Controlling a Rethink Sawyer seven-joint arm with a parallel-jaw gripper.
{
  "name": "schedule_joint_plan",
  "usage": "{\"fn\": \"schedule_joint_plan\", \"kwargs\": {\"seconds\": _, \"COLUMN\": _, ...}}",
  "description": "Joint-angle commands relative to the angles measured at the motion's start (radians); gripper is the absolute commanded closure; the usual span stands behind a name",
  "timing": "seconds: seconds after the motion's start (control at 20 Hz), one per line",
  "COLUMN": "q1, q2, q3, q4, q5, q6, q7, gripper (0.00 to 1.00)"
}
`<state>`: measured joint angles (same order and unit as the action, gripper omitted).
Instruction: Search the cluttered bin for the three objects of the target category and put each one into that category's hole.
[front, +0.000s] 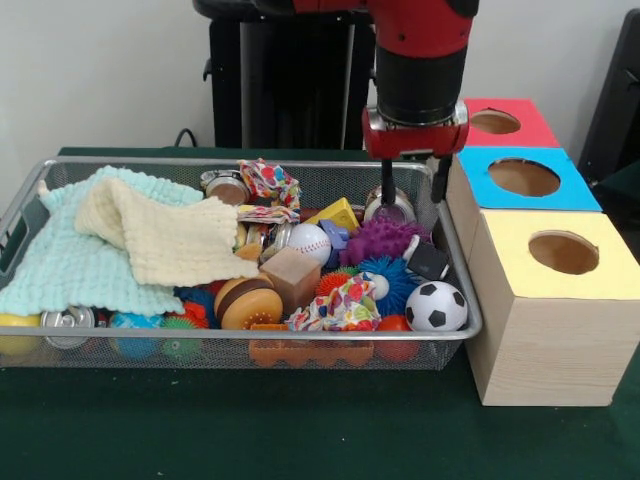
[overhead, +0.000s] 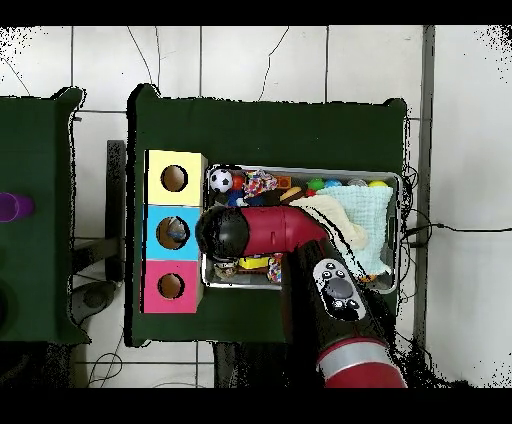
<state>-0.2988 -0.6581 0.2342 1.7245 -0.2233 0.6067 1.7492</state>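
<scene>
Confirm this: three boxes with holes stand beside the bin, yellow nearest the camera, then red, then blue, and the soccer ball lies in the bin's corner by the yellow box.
Wrong on the order. The front view shows the yellow box nearest, then the blue box, then the red box farthest. The rest holds: the soccer ball lies in the bin corner by the yellow box.

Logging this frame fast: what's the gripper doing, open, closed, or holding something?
Gripper: open, holding nothing, hanging over the silver can at the back of the wire bin.

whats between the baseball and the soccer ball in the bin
In the front view, a blue spiky ball and a small black cube lie between the baseball and the soccer ball.
</scene>
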Motion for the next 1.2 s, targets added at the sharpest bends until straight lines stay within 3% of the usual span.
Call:
{"fn": "schedule_joint_plan", "kwargs": {"seconds": 0.05, "q1": -0.012, "q2": -0.033, "q3": -0.034, "q4": 0.059, "q5": -0.017, "q6": 0.090, "q7": 0.062, "gripper": 0.00}}
{"fn": "schedule_joint_plan", "kwargs": {"seconds": 0.35, "q1": -0.072, "q2": 0.033, "q3": -0.021, "q4": 0.060, "q5": -0.048, "q6": 0.006, "q7": 0.014, "gripper": 0.00}}
{"fn": "schedule_joint_plan", "kwargs": {"seconds": 1.2, "q1": -0.248, "q2": 0.152, "q3": 0.055, "q4": 0.016, "q5": -0.162, "q6": -0.052, "q7": -0.104, "gripper": 0.00}}
